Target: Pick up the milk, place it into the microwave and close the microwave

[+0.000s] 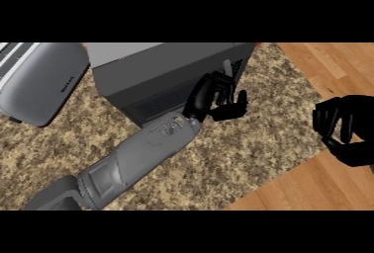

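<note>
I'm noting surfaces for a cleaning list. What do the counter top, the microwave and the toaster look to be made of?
The counter top looks like speckled stone, granite-like, with mottled tan and brown grain. The microwave seems to be dark grey painted metal or plastic with a matte finish; which one cannot be told. The toaster looks like smooth, satin grey metal or plastic, showing soft highlights.

Left forearm: grey cylindrical segment (pixel 139 158), entering from the lower left edge and running diagonally up and to the right.
Left wrist: narrows to a black joint at the forearm's upper end.
Left hand: black hand with fingers and thumb (pixel 215 99), raised at mid-frame; fingers loosely extended, curled round nothing visible.
Right hand: black hand (pixel 349 129) at the right edge, forearm out of view; fingers bent inward, apparently holding nothing.
Separation: hands well apart.
</note>
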{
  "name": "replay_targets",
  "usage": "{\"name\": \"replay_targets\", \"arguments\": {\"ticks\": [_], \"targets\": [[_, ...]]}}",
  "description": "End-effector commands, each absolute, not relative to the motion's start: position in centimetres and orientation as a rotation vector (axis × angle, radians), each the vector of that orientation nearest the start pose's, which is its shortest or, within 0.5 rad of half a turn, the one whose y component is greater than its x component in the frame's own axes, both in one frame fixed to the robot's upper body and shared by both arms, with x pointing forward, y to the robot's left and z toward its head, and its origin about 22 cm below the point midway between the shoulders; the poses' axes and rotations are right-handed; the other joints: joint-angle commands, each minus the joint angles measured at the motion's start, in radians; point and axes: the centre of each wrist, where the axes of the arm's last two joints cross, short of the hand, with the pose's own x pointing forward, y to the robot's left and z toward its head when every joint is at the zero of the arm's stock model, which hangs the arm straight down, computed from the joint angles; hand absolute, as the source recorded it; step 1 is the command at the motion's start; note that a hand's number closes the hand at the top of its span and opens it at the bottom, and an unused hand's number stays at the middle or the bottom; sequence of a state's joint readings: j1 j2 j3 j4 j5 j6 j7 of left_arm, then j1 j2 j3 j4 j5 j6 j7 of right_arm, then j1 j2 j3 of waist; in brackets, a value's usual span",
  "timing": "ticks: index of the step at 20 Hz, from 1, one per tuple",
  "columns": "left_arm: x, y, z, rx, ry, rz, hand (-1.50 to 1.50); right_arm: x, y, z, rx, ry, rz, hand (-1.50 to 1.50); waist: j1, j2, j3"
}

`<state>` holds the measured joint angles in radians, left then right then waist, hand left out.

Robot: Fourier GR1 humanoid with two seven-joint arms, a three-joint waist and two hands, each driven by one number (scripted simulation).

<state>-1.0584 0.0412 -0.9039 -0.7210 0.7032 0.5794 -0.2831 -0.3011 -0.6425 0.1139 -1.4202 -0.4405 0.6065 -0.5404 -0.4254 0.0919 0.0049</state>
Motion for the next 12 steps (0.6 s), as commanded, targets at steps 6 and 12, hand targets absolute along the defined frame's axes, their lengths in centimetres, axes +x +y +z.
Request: {"name": "replay_targets", "arguments": {"ticks": [6, 12], "targets": [[36.3, -1.9, 8.0, -0.124, -1.847, -0.481, 1.50, 30.4, -30.2, 11.7, 0.829, -2.002, 0.852, 1.50, -0.043, 0.002, 0.003], [36.2, -1.7, 7.7, -0.102, -1.839, -0.438, 1.50, 29.7, -29.0, 12.3, 0.867, -1.998, 0.880, 1.50, -0.071, 0.001, 0.004]]}}
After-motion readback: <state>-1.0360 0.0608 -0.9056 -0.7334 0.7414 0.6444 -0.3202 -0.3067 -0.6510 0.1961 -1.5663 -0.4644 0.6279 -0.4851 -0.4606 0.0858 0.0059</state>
